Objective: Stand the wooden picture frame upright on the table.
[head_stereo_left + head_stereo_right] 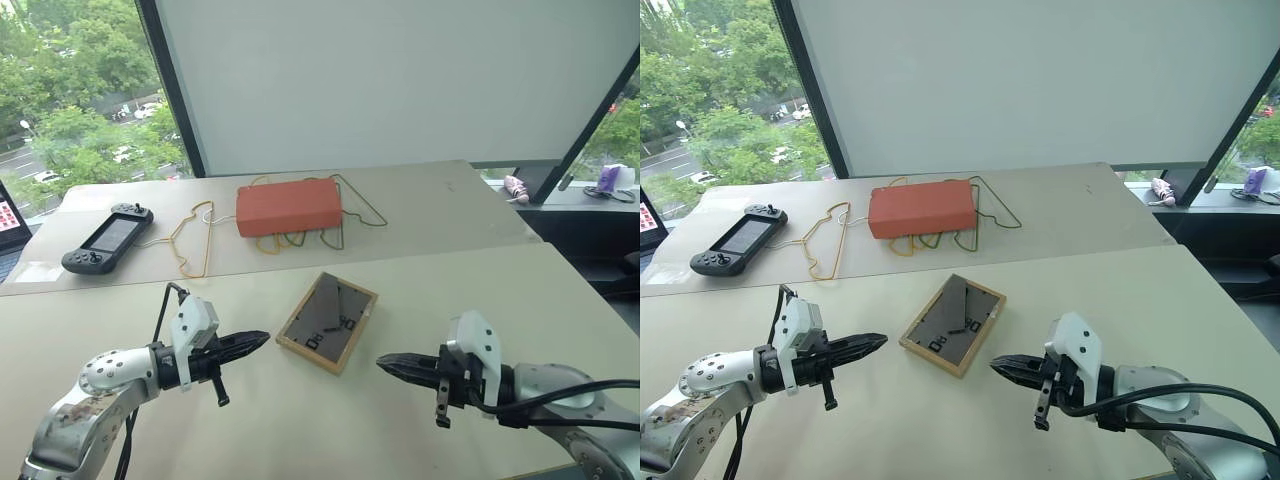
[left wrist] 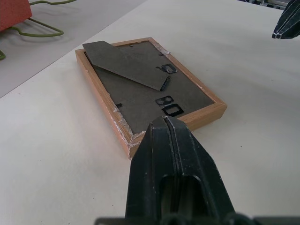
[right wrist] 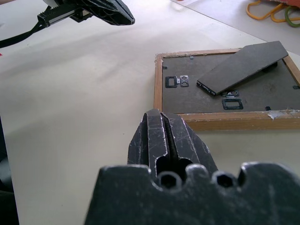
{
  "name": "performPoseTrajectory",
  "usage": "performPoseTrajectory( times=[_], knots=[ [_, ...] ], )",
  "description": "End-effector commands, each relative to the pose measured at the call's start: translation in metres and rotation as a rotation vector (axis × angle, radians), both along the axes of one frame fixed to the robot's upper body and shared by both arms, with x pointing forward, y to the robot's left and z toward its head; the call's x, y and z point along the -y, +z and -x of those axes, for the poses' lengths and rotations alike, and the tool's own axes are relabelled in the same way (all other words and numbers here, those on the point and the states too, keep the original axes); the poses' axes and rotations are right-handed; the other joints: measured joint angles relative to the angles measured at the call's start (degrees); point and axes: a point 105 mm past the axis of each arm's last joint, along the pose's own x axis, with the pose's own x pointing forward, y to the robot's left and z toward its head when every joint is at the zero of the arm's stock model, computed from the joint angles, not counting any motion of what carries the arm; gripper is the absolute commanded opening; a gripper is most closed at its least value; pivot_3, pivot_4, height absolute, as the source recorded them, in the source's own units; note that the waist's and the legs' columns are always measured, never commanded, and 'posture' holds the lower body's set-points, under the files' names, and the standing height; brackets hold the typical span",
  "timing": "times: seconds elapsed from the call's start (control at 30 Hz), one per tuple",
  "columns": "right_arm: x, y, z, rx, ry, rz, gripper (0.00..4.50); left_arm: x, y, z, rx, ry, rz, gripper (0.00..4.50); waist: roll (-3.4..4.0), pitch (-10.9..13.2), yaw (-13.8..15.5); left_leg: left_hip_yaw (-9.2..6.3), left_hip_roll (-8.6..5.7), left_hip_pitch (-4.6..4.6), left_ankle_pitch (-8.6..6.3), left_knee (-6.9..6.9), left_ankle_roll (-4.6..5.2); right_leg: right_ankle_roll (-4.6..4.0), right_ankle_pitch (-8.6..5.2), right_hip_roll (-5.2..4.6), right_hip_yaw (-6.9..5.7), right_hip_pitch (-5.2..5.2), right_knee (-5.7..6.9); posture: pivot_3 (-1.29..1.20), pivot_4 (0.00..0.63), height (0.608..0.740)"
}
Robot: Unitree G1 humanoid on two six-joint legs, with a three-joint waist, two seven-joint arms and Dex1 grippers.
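Wooden picture frame (image 1: 327, 321) lies face-down, no writing legible; both jaws clenched, empty.

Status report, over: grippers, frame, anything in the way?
Both grippers, left and right, shut, empty. Small light-wood picture frame lies face down between them, stand partly raised. Beige table around it unobstructed.

light-wood frame (image 1: 327, 322), orange-red box (image 1: 289, 206)

Both arms are showing silver-grey metal links with white wrist housings. Black cables are trailing from each arm, and each claw is wearing 2 black, scuffed fingers (image 2: 176, 173).
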Motion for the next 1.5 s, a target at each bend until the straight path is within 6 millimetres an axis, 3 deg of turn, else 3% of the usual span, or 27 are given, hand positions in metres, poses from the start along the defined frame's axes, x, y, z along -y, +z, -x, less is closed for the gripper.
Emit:
performPoseTrajectory(
  times=[0.03,0.13,0.23,0.4,0.5,0.6,0.83,1.03,1.23,1.33,1.43,1.5],
  knots=[
    [0.004,-0.005,-0.007,0.009,-0.06,0.021,0.0,-0.004,-0.001,-0.016,0.028,0.062,-0.029,0.02,0.0,0.0,0.0,0.0,0.0,0.0,0.0,0.0,0.0,0.0,0.0,0.0,0.0,0.0,0.0,0.0,0.15,0.74],
    [0.012,-0.032,-0.024,-0.051,-0.23,0.094,0.0,-0.01,-0.018,-0.052,0.079,0.181,-0.124,0.02,-0.02,0.0,0.8,-0.02,0.0,0.01,0.01,0.02,-0.02,0.0,0.0,0.0,-0.04,0.18,0.04,0.0,0.15,0.74],
    [0.008,-0.039,-0.037,-0.054,-0.334,0.08,0.0,-0.014,-0.027,-0.078,0.113,0.252,-0.175,0.02,-0.02,0.0,0.6,0.01,-0.01,0.0,0.09,0.05,-0.16,-0.05,0.06,0.0,0.0,0.13,0.01,0.0,0.15,0.74],
    [0.003,-0.049,-0.058,-0.017,-0.466,0.126,0.0,0.009,-0.052,-0.09,0.152,0.15,-0.278,0.02,-0.02,0.0,-0.1,-0.01,-0.02,0.02,0.27,0.06,-0.49,-0.05,0.08,0.0,0.0,0.0,-0.01,0.0,0.15,0.74],
    [-0.005,-0.049,-0.067,-0.001,-0.492,0.129,0.0,0.037,-0.066,-0.084,0.148,0.022,-0.328,0.02,-0.01,0.0,0.0,-0.02,-0.02,-0.03,0.31,0.0,-0.57,-0.01,0.1,0.0,-0.03,0.01,0.01,0.0,0.15,0.74],
    [-0.016,-0.049,-0.077,0.008,-0.496,0.138,0.0,0.045,-0.069,-0.07,0.131,-0.069,-0.334,0.02,0.03,0.0,0.0,-0.01,-0.06,-0.08,0.31,0.0,-0.57,0.02,0.12,-0.06,-0.04,0.03,-0.02,0.0,0.15,0.74],
    [-0.056,-0.042,-0.093,0.057,-0.353,0.171,0.0,0.016,-0.07,-0.039,0.071,-0.089,-0.408,0.02,0.07,-0.1,-1.7,-0.03,0.02,0.0,0.27,-0.15,-0.49,0.07,0.09,0.01,-0.03,-0.07,0.05,0.0,0.15,0.74],
    [-0.076,-0.044,-0.079,0.042,-0.194,0.204,0.0,-0.001,-0.075,-0.011,-0.009,-0.026,-0.418,0.02,0.09,-0.1,-2.1,-0.03,0.02,0.03,0.18,-0.2,-0.33,0.11,0.05,0.01,-0.03,-0.11,0.1,0.0,0.15,0.74],
    [-0.06,-0.053,-0.077,-0.005,-0.229,0.227,0.0,-0.016,-0.08,-0.011,-0.01,0.057,-0.446,0.02,0.11,-0.1,-1.8,-0.02,0.02,0.04,0.08,-0.19,-0.16,0.11,0.04,0.01,-0.03,-0.09,0.1,0.0,0.15,0.74],
    [-0.041,-0.056,-0.078,-0.01,-0.257,0.25,0.0,-0.028,-0.077,-0.011,0.03,0.073,-0.472,0.02,0.11,-0.1,-1.7,-0.02,0.02,0.06,-0.03,-0.19,0.06,0.1,0.03,0.01,-0.03,-0.1,0.1,0.0,0.15,0.74],
    [-0.004,-0.065,-0.075,0.008,-0.262,0.337,0.0,-0.056,-0.074,-0.009,0.091,0.102,-0.519,0.02,0.13,-0.1,-1.6,-0.01,0.01,0.07,-0.07,-0.18,0.13,0.1,0.03,0.01,-0.03,-0.09,0.05,0.0,0.15,0.74],
    [0.009,-0.069,-0.071,-0.003,-0.244,0.357,0.0,-0.072,-0.072,-0.009,0.188,0.1,-0.585,0.02,0.12,-0.1,-1.6,0.01,0.02,0.1,-0.09,-0.19,0.16,0.09,0.01,0.0,-0.03,-0.06,-0.01,0.0,0.15,0.74]
  ],
)
